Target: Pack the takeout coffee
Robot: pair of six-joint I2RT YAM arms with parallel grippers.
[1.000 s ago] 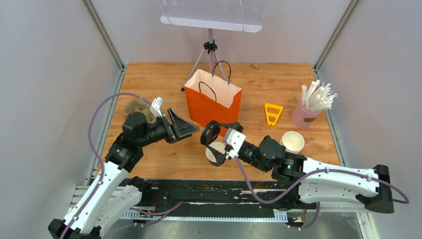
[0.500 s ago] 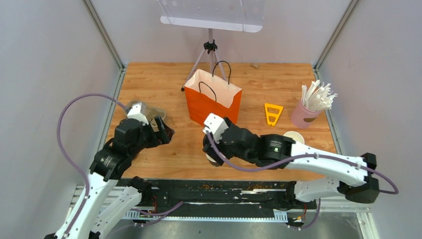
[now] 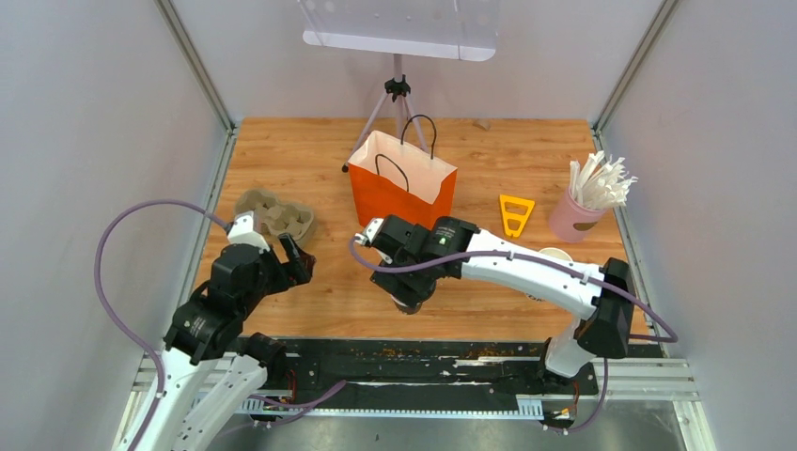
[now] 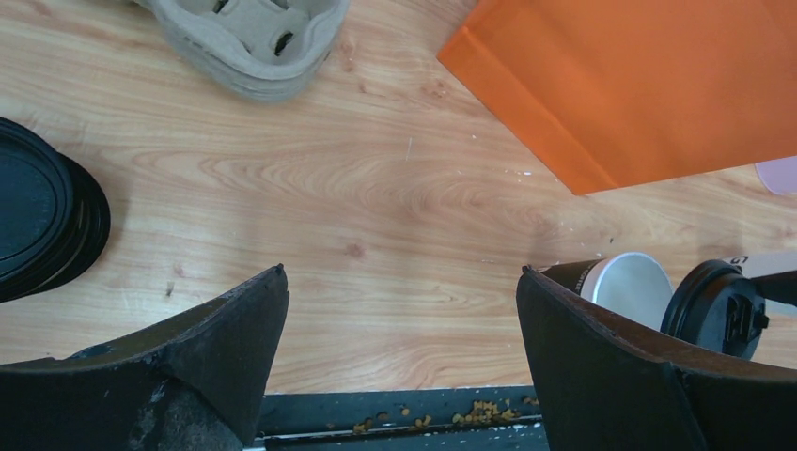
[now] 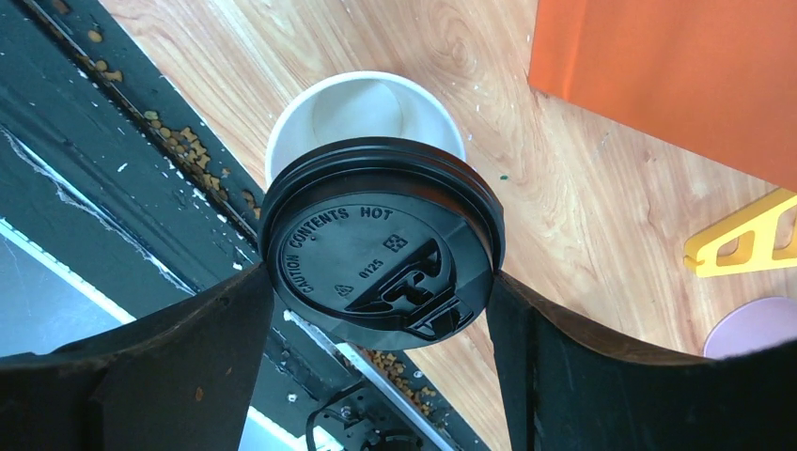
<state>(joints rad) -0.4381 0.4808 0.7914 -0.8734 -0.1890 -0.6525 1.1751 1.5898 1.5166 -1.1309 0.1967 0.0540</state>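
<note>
An open white paper cup [image 5: 362, 111] stands near the table's front edge. My right gripper [image 5: 379, 275] is shut on a round black lid [image 5: 376, 235], gripped at its rim and held just above the cup, partly over its mouth. From above, the right gripper [image 3: 406, 287] hides that cup. In the left wrist view the same cup [image 4: 634, 282] and lid [image 4: 719, 305] show at the lower right. My left gripper [image 4: 402, 272] hangs open over bare wood with nothing between its fingers. The left gripper [image 3: 291, 261] stands to the left of the cup. The orange paper bag [image 3: 402, 193] stands open behind.
A brown pulp tray [image 3: 274, 214] lies at the left. A stack of black lids [image 4: 38, 221] sits left of my left gripper. A second white cup [image 3: 556, 253] peeks from behind the right forearm. At the back right are a pink cup of straws [image 3: 585, 207] and a yellow piece [image 3: 515, 214]. A tripod [image 3: 398, 94] stands behind the bag.
My right arm has come down and turned its wrist, bringing the lid level above the cup. My left gripper has drawn back left, away from the cup, staying open.
</note>
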